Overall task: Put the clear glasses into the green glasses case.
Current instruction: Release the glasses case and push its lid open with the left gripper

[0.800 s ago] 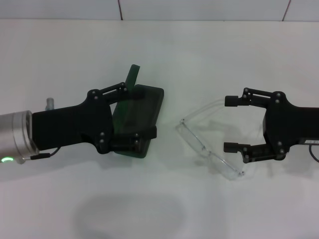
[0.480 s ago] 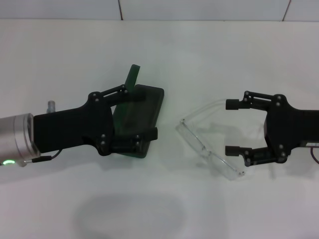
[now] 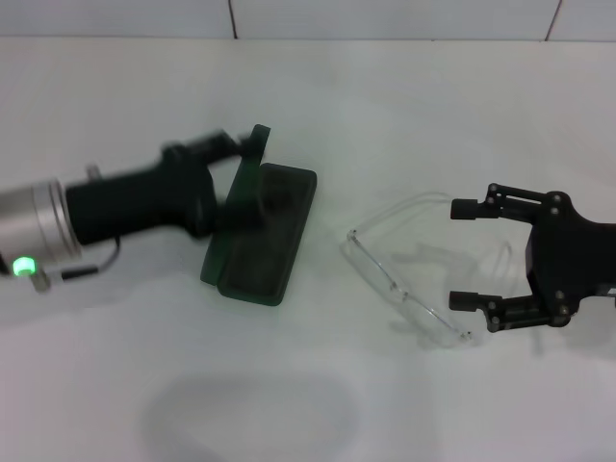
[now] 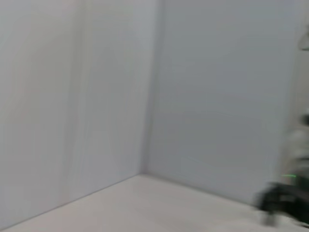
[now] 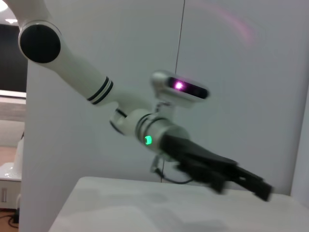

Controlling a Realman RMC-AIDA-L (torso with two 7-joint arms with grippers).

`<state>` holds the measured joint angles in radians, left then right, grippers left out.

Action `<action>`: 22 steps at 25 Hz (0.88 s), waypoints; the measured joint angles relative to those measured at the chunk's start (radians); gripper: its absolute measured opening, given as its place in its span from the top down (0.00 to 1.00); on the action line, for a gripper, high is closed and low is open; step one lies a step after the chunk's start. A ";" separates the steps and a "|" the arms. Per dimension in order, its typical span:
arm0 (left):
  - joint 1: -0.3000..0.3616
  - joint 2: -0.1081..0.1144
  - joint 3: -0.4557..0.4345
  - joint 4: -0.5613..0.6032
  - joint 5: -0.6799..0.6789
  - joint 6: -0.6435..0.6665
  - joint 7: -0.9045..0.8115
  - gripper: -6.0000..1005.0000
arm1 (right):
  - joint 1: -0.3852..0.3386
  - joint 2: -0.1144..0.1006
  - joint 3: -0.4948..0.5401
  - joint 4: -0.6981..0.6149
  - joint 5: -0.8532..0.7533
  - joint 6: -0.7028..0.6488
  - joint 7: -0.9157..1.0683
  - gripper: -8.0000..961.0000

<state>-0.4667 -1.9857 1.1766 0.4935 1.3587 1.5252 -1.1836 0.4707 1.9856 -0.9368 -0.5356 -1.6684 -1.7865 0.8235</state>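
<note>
The green glasses case [image 3: 274, 231] lies left of centre on the white table [image 3: 318, 87], with its lid [image 3: 256, 144] raised along the left side. My left gripper [image 3: 236, 183] is blurred against that lid. It also shows from across the table in the right wrist view as the left gripper [image 5: 227, 176]. The clear glasses [image 3: 399, 289] lie right of the case, one temple arm [image 3: 409, 205] pointing toward my right gripper [image 3: 467, 255]. That gripper is open and holds nothing. It sits just right of the glasses, its near fingertip [image 3: 464, 300] close to their end.
The table's far edge meets a tiled wall [image 3: 385, 17]. Bare tabletop lies in front of the case and the glasses. The left wrist view shows a blurred wall [image 4: 96, 96] and tabletop, and part of my right arm at the lower right.
My left gripper has swung up and to the left, from around the case body to its lid side. The right gripper has backed away to the right. The glasses have not moved.
</note>
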 joint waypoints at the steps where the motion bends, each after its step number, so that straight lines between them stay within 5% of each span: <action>1: 0.000 0.001 -0.008 0.029 0.013 -0.046 -0.066 0.11 | -0.007 0.001 0.000 -0.012 0.001 0.000 0.001 0.10; 7: 0.037 -0.009 -0.014 0.349 0.236 -0.193 -0.466 0.11 | -0.012 -0.002 0.000 -0.020 0.001 0.000 0.006 0.10; 13: 0.080 -0.095 -0.030 0.615 0.536 -0.245 -0.733 0.12 | -0.012 -0.005 0.000 -0.021 0.003 -0.001 0.005 0.11; 22: 0.068 -0.104 0.026 0.641 0.688 -0.343 -0.950 0.15 | -0.009 -0.005 0.000 -0.023 -0.002 0.010 -0.001 0.10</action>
<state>-0.3985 -2.0894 1.2024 1.1347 2.0463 1.1820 -2.1331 0.4614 1.9809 -0.9372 -0.5587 -1.6704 -1.7762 0.8225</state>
